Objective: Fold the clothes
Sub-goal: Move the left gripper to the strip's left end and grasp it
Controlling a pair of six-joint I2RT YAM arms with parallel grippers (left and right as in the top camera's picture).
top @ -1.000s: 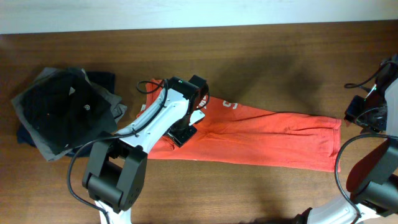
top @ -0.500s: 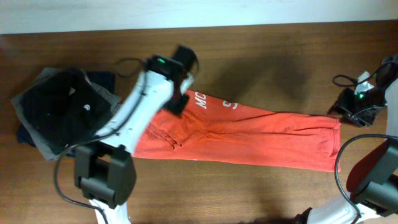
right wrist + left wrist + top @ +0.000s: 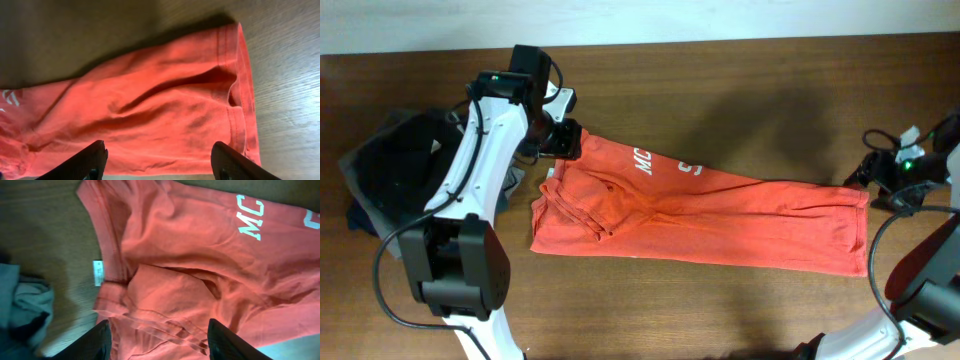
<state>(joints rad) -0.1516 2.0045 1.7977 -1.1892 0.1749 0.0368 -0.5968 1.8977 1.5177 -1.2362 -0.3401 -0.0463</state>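
Note:
The red-orange shirt [image 3: 720, 215] lies folded into a long strip across the table, white lettering near its left end. In the left wrist view the shirt [image 3: 200, 275] shows its collar, a small white neck tag [image 3: 98, 273] and the letters "MC". My left gripper [image 3: 560, 138] is open and empty above the shirt's upper left corner; its fingertips [image 3: 160, 342] frame bunched cloth. My right gripper [image 3: 868, 178] is open and empty above the shirt's right end; the hem [image 3: 240, 95] shows in the right wrist view to the right of the fingertips [image 3: 157, 160].
A pile of black, grey and navy folded garments [image 3: 410, 180] sits at the far left; its grey edge [image 3: 25, 305] shows in the left wrist view. The brown wooden table [image 3: 720, 100] runs to a white edge at the back.
My left arm has lifted off the shirt and swung back to the left, above the collar corner. The shirt's left end now lies uncovered. My right gripper has shifted slightly left toward the hem.

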